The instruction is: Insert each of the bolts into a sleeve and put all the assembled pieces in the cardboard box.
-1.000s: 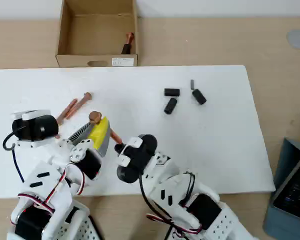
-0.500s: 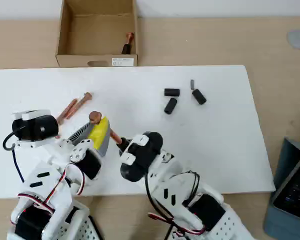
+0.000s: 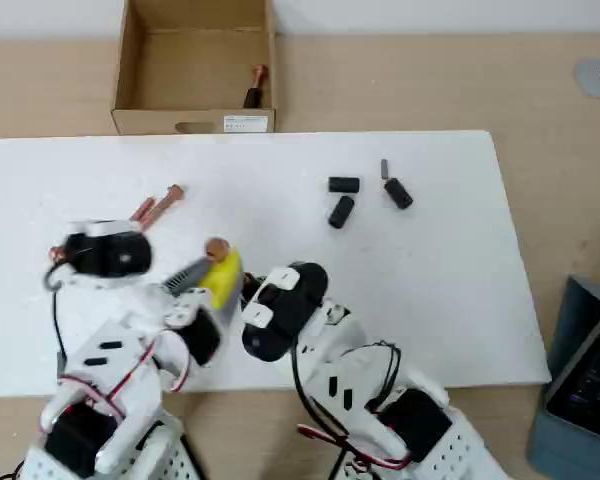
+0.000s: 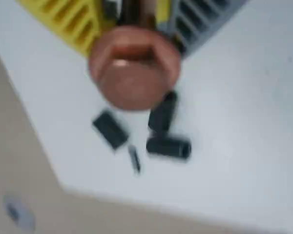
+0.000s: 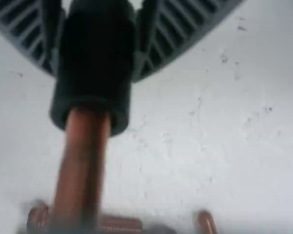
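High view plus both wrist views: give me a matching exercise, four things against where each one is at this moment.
Things
1. held bolt
2. held sleeve
3. assembled piece
4. loose sleeves

Places
A. lying on the white mat, away from both arms
B. in the right hand
C. inside the cardboard box
D. in the left hand

Pairs: 1-D, 2-B, 3-C, 4-A

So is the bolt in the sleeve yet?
Yes, in: the bolt runs into the end of the sleeve. How deep, cannot tell.
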